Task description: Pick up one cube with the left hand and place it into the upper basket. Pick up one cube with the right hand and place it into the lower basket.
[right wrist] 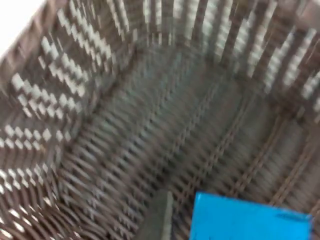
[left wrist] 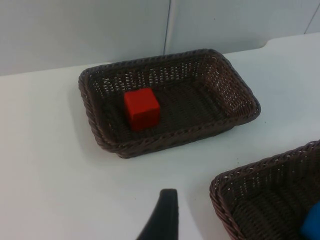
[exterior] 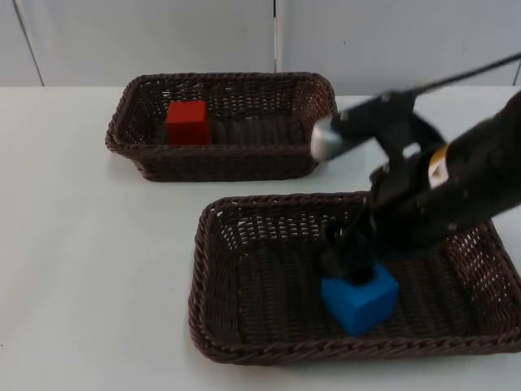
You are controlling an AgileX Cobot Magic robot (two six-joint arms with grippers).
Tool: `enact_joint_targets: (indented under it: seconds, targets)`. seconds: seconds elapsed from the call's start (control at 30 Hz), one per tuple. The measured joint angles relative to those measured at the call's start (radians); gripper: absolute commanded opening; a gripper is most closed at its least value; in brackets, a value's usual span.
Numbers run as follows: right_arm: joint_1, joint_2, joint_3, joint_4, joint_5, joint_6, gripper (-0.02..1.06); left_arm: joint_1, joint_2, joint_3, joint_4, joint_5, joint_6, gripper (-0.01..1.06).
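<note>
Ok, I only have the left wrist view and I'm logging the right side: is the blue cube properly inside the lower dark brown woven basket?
Observer: Yes, the blue cube is inside the lower dark brown woven basket, toward its front.
Operator: Where is the right gripper?
Observer: The right gripper is down inside that basket, at the cube's upper rear edge.
Operator: Is the cube jammed against a side wall?
Observer: No, it sits about mid-width, apart from both side walls.
</note>
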Motion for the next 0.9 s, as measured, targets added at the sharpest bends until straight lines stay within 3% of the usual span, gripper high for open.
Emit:
enact_joint_targets:
  seconds: [0.47, 0.9]
  targets:
    - [0.000, -0.399, 0.001, 0.000, 0.060, 0.000, 0.80, 0.000, 0.000, 0.000, 0.000, 0.000, 0.000, 0.81]
    - [0.000, -0.453, 0.001, 0.000, 0.132, -0.004, 0.80, 0.000, 0.000, 0.000, 0.000, 0.001, 0.000, 0.81]
